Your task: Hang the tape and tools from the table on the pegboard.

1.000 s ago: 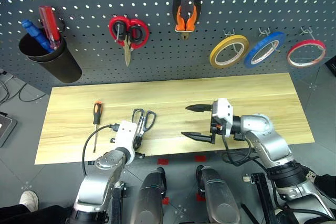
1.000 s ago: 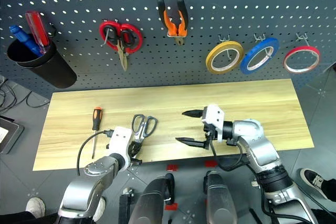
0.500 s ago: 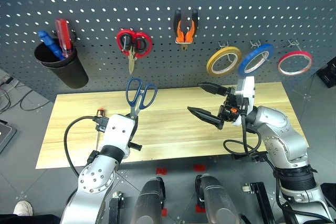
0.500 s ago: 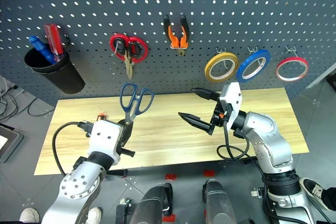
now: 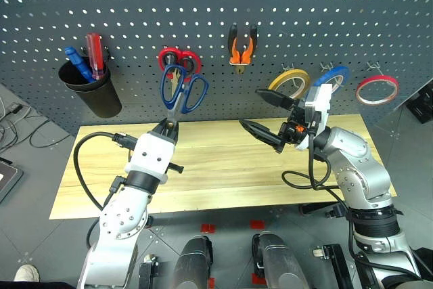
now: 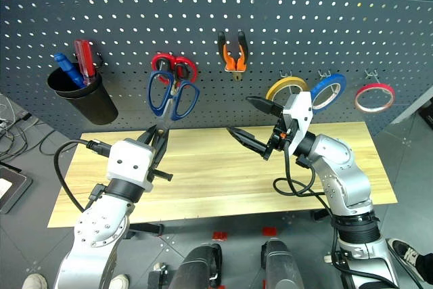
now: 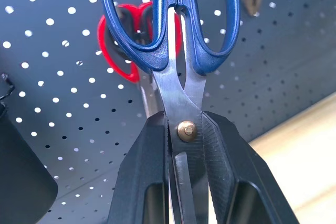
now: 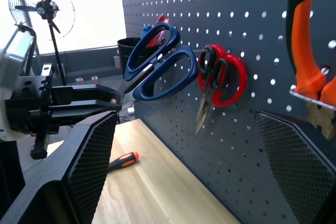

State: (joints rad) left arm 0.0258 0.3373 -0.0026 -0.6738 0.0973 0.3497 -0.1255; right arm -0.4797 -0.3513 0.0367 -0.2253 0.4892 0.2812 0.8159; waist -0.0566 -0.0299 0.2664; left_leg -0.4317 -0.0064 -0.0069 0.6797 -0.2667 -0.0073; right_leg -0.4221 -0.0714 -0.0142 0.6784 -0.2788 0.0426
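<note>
Left eye view: my left gripper [image 5: 164, 126] pinches the scissors [image 5: 180, 93] by the blades, long axis upright, handles raised just before the pegboard [image 5: 284, 11]. Right gripper [image 5: 265, 114], spread and empty, hangs further off.

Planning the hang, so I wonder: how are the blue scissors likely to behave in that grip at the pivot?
The blue scissors look stiff. Clamped by the left gripper at the pivot, handles up, they may swivel. The smooth steel blades could slip.
</note>
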